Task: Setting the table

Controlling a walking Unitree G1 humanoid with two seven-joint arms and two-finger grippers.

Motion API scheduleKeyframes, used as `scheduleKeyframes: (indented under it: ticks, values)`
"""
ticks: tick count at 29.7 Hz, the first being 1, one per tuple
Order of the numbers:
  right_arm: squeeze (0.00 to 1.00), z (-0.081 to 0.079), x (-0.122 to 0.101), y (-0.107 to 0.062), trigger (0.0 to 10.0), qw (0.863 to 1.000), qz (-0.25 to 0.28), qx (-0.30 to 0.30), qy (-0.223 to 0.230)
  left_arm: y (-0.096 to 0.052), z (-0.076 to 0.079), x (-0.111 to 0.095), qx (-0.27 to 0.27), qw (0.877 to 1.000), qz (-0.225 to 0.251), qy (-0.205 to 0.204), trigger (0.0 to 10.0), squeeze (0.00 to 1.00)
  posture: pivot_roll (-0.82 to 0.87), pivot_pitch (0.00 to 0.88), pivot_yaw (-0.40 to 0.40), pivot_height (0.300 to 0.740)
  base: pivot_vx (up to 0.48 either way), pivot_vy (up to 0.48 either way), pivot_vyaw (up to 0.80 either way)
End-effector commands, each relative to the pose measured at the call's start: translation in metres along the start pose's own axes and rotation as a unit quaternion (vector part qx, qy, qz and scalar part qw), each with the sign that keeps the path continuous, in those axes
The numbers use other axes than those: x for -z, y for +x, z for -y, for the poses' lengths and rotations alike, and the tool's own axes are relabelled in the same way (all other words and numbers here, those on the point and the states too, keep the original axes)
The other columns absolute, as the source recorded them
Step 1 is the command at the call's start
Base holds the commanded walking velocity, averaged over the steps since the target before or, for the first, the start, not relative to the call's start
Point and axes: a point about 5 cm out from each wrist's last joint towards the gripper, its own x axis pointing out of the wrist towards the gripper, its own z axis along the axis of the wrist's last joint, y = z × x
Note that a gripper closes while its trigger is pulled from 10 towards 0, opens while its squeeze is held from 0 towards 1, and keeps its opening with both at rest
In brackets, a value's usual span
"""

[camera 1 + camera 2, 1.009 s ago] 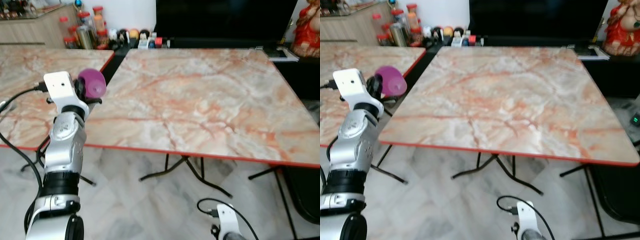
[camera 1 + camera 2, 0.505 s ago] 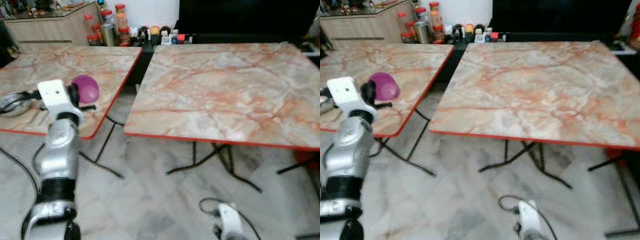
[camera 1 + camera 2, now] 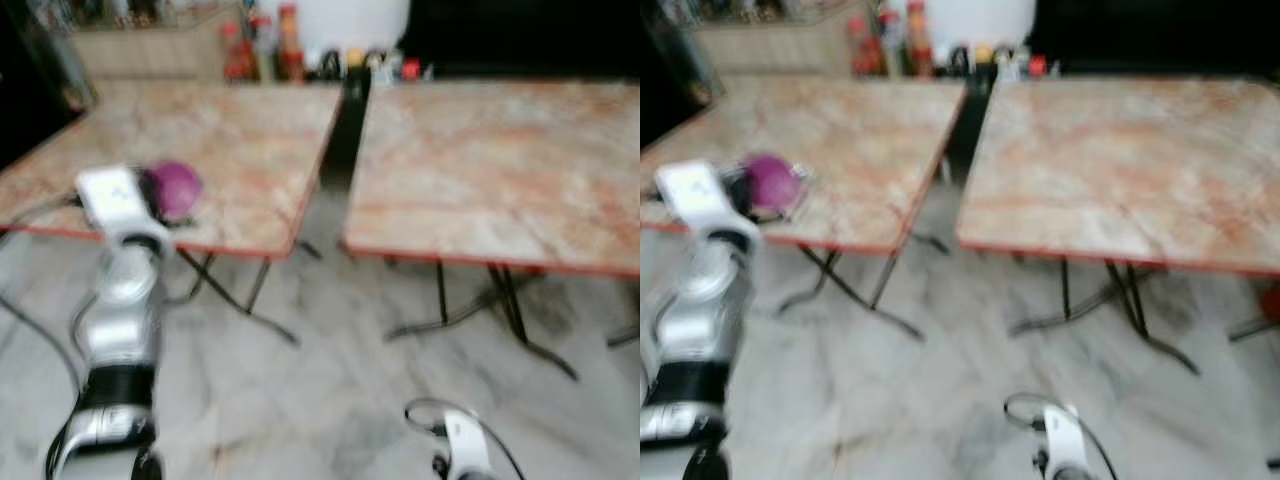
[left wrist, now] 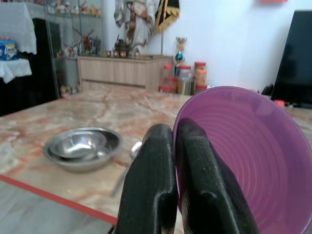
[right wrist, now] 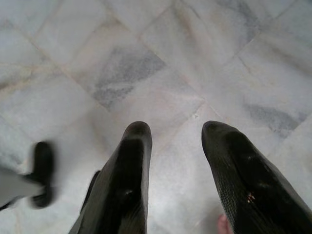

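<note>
Bowl (image 4: 243, 161), purple, is pinched at its rim by the left gripper (image 4: 176, 146), fingers pressed together on it, held over the near edge of the left desk (image 3: 230, 150). Steel bowls (image 4: 82, 147) and a spoon (image 4: 127, 163) lie on that desk. Jars (image 4: 187, 80) stand behind. A gap parts it from the right desk (image 3: 500, 170). The right gripper (image 5: 173, 134) hangs over the floor (image 5: 146, 63), fingers spread.

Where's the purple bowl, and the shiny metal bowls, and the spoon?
purple bowl (image 4: 253, 156), left wrist view, ribbed inside wall.
metal bowls (image 4: 80, 146), left wrist view, inner bowl's hollow.
spoon (image 4: 135, 148), left wrist view, its rounded end.
</note>
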Motion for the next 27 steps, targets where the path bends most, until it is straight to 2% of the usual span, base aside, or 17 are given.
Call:
scheduleKeyframes:
  ticks: [1,27]
  values:
    - [0.0,-0.0077,-0.0074,0.0006,10.0,1.0,0.012,-0.008,0.006,0.0025,-0.0083,-0.0069,-0.013,1.0,0.013,0.011,10.0,0.0,0.05,0.0,0.024,0.74,0.0,0.48,0.0]
    - [0.0,-0.0083,-0.0088,0.0006,10.0,1.0,0.02,-0.009,0.005,0.0055,-0.0034,-0.0134,0.0,1.0,0.022,0.014,10.0,0.0,0.07,0.0,0.022,0.74,0.0,0.48,-0.03]
